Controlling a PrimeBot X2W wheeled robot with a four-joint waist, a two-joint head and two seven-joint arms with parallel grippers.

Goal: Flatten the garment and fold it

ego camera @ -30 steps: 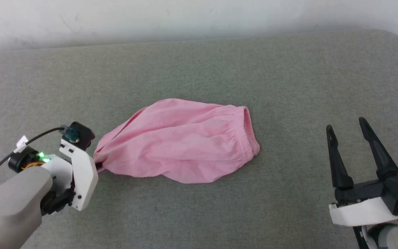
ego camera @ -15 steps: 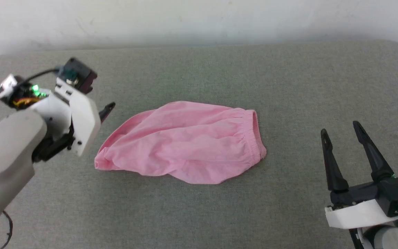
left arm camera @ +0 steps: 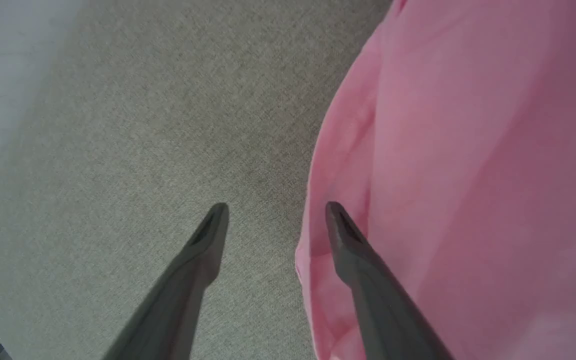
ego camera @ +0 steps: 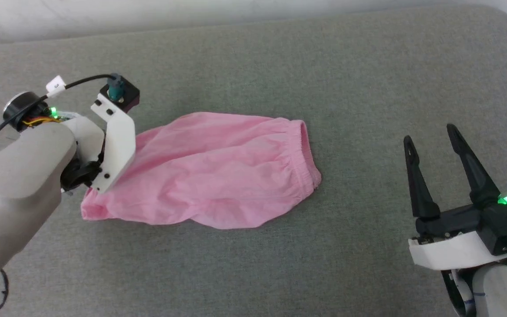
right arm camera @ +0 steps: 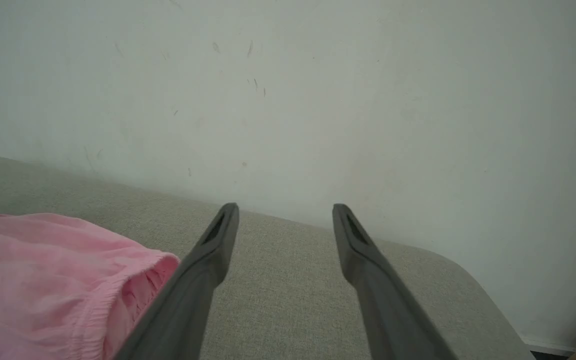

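Am seeing left gripper [left arm camera: 275, 207] hanging at garment's [ego camera: 209, 171] left end, fingers spread wide, gripping nothing. One tip over pink edge, other over grey padded surface [ego camera: 253, 273]. Garment lying rumpled mid-surface, waistband [ego camera: 305, 154] pointing right. Am seeing right gripper [ego camera: 429, 132] hovering well apart on right, fingers wide, empty.

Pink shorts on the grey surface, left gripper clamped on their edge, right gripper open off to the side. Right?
Not clamped: the left wrist view shows the left gripper open, one finger over the edge of the shorts. The right gripper is open, off to the side.
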